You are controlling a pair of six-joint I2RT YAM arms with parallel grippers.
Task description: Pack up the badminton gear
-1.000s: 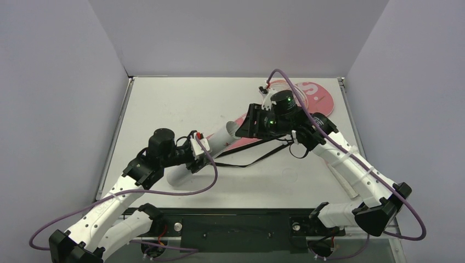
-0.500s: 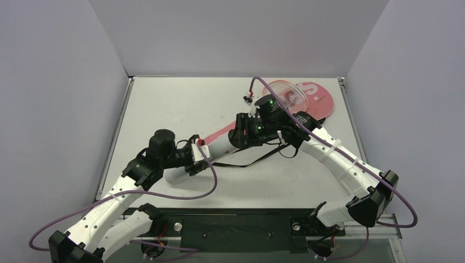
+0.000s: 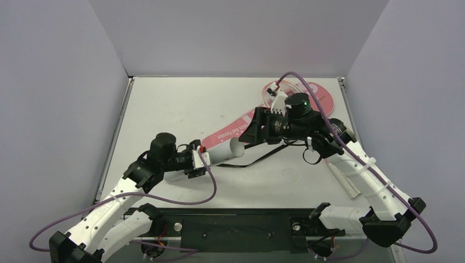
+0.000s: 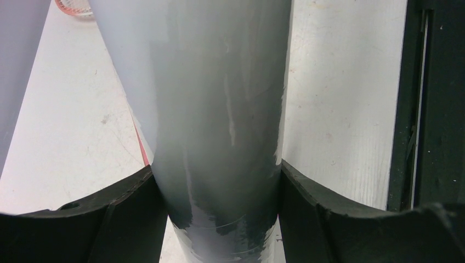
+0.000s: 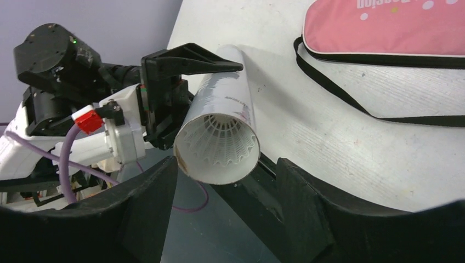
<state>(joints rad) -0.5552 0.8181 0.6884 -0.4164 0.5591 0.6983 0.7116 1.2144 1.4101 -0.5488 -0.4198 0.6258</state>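
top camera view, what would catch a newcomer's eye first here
The white tube stands out first, gripped by the left hand near the middle of the table. Its open mouth points at the open right hand, and a white shuttlecock sits just inside. Behind it the pink cover lies flat toward the far right corner, its black strap trailing nearer.

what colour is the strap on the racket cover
Black. The strap shows best in the right wrist view, trailing beside the pink cover.
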